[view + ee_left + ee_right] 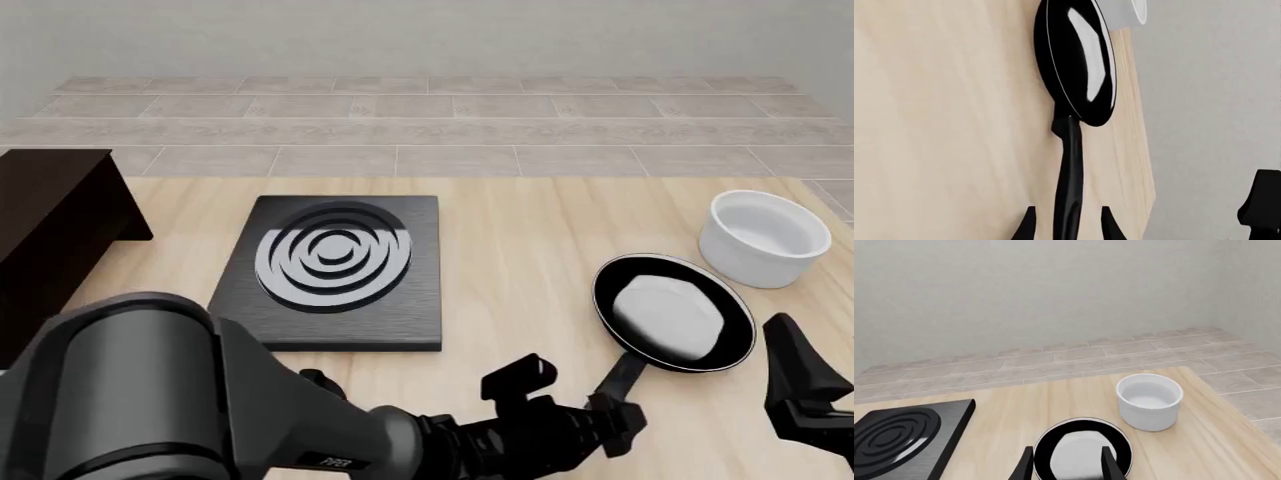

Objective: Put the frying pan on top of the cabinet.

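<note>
The frying pan point(674, 312) lies flat on the table at the right, glossy black with a pale grey sheen inside, its handle point(618, 378) pointing toward the near edge. My left gripper point(617, 415) reaches across to the handle's end. In the left wrist view my left gripper point(1069, 227) is open, one fingertip point(1029, 225) on each side of the handle point(1069, 165) with a gap, the pan point(1081, 60) beyond. My right gripper point(798, 375) is open and empty, just right of the pan, which shows below it point(1081, 450). The dark cabinet point(47, 225) stands at the far left.
A black stove plate point(334, 270) with silver rings lies left of centre, between pan and cabinet. A white bowl point(765, 238) stands just behind the pan at the right and shows in the right wrist view point(1149, 400). My bulky left arm point(160, 400) fills the near left.
</note>
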Action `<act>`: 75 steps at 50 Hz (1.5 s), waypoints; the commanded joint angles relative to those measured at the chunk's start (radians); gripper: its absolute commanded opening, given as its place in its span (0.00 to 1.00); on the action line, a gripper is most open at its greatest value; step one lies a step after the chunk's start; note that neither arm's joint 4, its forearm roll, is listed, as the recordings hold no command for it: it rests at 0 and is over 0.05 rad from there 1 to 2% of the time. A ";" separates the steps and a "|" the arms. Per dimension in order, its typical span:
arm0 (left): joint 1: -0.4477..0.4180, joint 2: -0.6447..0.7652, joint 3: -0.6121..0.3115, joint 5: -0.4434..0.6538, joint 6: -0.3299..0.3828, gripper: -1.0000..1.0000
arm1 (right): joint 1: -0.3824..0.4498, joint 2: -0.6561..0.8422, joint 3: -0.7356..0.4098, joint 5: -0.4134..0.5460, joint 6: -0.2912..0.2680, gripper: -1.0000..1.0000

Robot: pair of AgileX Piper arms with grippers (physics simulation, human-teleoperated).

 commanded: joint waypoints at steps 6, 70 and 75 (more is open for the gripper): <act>-0.011 0.037 -0.037 0.016 -0.036 1.00 | -0.002 0.011 0.001 -0.011 0.007 1.00; 0.000 0.073 -0.142 0.066 -0.036 1.00 | -0.004 0.058 0.000 -0.049 0.027 1.00; 0.005 0.078 -0.149 0.070 -0.035 1.00 | -0.004 0.056 0.000 -0.047 0.027 1.00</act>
